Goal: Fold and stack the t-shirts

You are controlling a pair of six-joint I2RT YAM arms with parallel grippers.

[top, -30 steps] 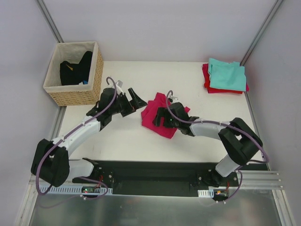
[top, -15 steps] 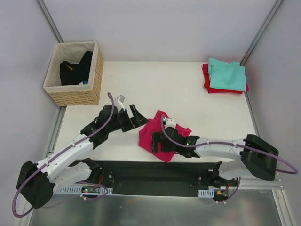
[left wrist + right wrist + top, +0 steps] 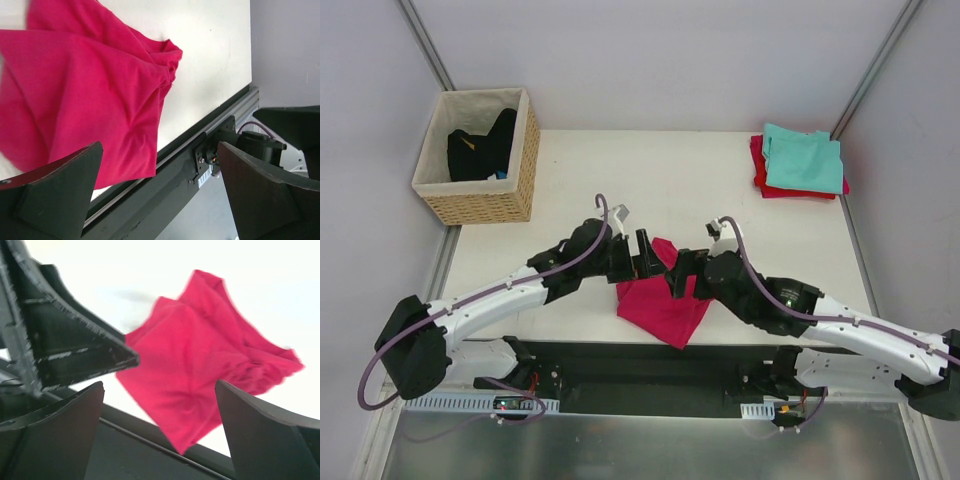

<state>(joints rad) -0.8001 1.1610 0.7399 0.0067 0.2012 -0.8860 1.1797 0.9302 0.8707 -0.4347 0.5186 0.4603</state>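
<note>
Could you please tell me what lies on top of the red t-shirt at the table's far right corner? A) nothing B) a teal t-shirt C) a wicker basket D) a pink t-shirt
B: the teal t-shirt lies on the red t-shirt, whose edges show beneath it.

Magenta-pink tee [image 3: 663, 303] bunched and creased at the middle of the counter's near edge, roughly diamond-shaped, lowest corner spilling over that edge. Teal tee [image 3: 806, 161] folded flat in the far right corner, stacked on a folded red tee [image 3: 759, 172], red showing along left and near sides
</note>
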